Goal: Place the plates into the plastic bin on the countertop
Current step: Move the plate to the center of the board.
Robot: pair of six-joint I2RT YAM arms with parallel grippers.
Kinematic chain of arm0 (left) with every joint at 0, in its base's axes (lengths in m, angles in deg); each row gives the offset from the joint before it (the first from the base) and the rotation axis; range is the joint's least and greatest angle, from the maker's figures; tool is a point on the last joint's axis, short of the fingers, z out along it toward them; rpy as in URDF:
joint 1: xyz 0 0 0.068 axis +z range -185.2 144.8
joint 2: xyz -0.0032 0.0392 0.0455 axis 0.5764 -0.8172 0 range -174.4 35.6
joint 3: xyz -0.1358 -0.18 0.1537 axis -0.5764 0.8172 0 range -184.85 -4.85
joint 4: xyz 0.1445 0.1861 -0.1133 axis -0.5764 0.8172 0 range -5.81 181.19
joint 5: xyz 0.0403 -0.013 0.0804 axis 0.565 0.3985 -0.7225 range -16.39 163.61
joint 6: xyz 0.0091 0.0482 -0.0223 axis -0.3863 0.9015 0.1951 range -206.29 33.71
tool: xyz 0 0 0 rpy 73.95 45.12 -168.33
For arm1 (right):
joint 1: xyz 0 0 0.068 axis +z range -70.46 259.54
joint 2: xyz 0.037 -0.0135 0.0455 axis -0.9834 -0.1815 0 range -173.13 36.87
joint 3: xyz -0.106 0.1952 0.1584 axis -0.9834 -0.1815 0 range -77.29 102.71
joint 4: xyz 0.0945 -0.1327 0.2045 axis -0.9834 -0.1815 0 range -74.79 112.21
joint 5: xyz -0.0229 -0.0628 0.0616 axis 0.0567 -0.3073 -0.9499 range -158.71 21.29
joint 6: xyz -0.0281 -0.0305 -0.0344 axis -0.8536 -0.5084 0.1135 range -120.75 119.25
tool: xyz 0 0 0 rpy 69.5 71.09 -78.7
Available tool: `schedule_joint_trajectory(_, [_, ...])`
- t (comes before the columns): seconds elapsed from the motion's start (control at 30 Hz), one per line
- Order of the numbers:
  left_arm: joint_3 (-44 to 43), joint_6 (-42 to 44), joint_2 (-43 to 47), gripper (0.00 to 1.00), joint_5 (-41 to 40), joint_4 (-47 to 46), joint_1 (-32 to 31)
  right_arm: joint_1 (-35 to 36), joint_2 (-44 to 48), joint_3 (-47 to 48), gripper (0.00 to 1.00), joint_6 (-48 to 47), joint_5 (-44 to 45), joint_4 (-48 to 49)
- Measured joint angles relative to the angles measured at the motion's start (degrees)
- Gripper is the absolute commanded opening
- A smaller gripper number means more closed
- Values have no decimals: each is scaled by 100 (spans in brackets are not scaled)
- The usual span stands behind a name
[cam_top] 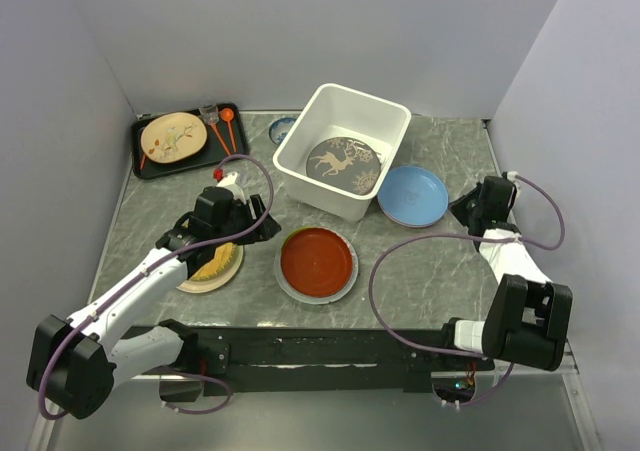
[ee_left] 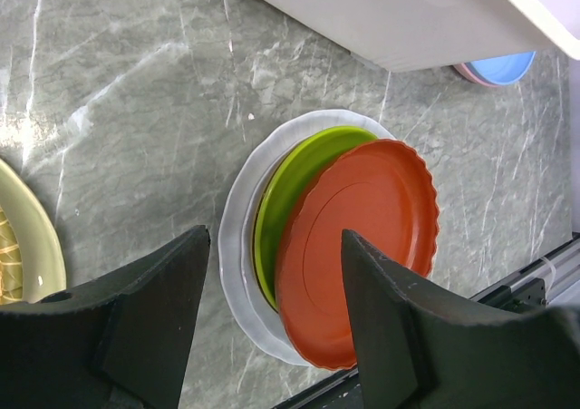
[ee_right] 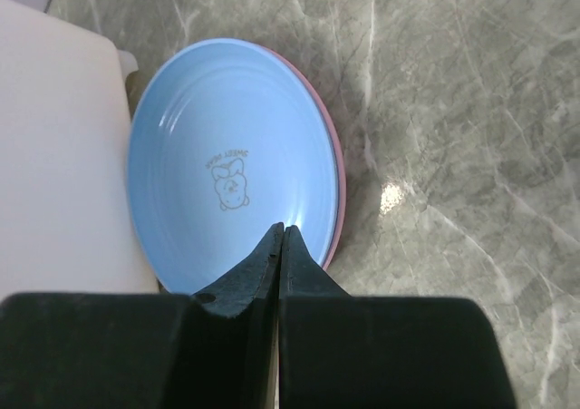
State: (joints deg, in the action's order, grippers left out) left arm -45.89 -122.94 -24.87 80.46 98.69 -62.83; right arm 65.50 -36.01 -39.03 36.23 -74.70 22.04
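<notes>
The white plastic bin (cam_top: 388,123) stands at the back middle with the grey reindeer plate (cam_top: 342,161) inside. A light blue plate (cam_top: 412,195) lies on a pink plate (ee_right: 337,182) right of the bin. A red plate (cam_top: 316,261) tops a lime green plate (ee_left: 290,191) and a white plate (ee_left: 237,246). My left gripper (cam_top: 258,223) is open and empty, held above the countertop (cam_top: 430,261) just left of that stack (ee_left: 274,237). A woven yellow plate (cam_top: 218,264) on a cream plate (ee_left: 27,237) lies under my left wrist. My right gripper (cam_top: 462,209) is shut and empty, its tips over the blue plate's near edge (ee_right: 283,229).
A flat black tray (cam_top: 150,161) at the back left holds a cream twig-pattern plate (cam_top: 172,136), orange utensils and a small cup. A small dark-blue-rimmed dish (cam_top: 283,129) sits left of the bin. Walls close in the left, back and right sides.
</notes>
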Motion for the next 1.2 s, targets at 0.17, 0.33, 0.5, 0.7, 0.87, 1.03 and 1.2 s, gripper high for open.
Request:
schedule_joint_trajectory(0.17, [-31, 0, 0, 65, 0, 0, 0, -39, 330, -2, 0, -39, 31, -76])
schedule_joint_trajectory(0.33, [-44, -2, 0, 66, 48, -4, 0, -55, 175, 7, 36, -76, -2, -66])
schedule_joint_trajectory(0.5, [-44, -2, 2, 66, 87, -4, 0, -63, -538, 170, 39, -125, -146, -166])
schedule_joint_trajectory(0.7, [-44, -4, 37, 66, 87, -2, 0, -63, -890, 337, 35, -127, -251, -192])
schedule_joint_trajectory(0.87, [-44, -4, 63, 66, 87, -2, 0, -63, -1080, 374, 31, -122, -278, -190])
schedule_joint_trajectory(1.03, [-44, -4, 66, 66, 87, 2, 0, -63, -1292, 420, 31, -98, -376, -142])
schedule_joint_trajectory(1.2, [-44, -4, 92, 66, 85, 17, 0, -63, -1578, 629, 30, -83, -439, -52])
